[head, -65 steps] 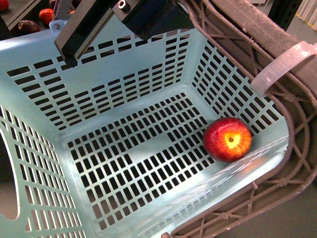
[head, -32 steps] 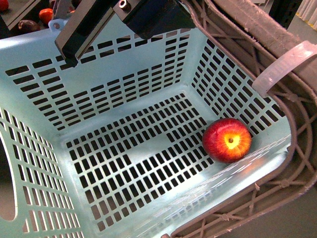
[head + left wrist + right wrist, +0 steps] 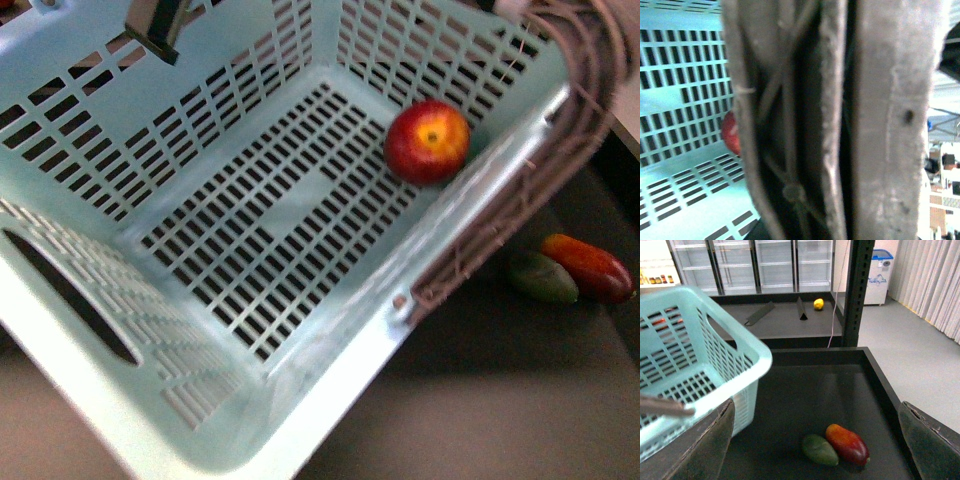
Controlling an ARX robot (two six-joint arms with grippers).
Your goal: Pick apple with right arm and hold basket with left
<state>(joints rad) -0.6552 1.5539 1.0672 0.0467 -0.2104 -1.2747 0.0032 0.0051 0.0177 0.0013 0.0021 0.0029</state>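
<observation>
The basket (image 3: 340,385) is seen tipped, and its brown handle (image 3: 585,90) fills the left wrist view at close range. A carry by the handle is suggested, with the left gripper (image 3: 153,25) holding it. The apple (image 3: 427,140) is lodged on the slotted floor in the corner beside the handle. The right gripper (image 3: 815,420) is held spread wide and empty outside the basket, over the dark table (image 3: 805,390) near a mango (image 3: 847,444) and a green fruit (image 3: 820,450) — the apple is judged already picked and put in the basket.
</observation>
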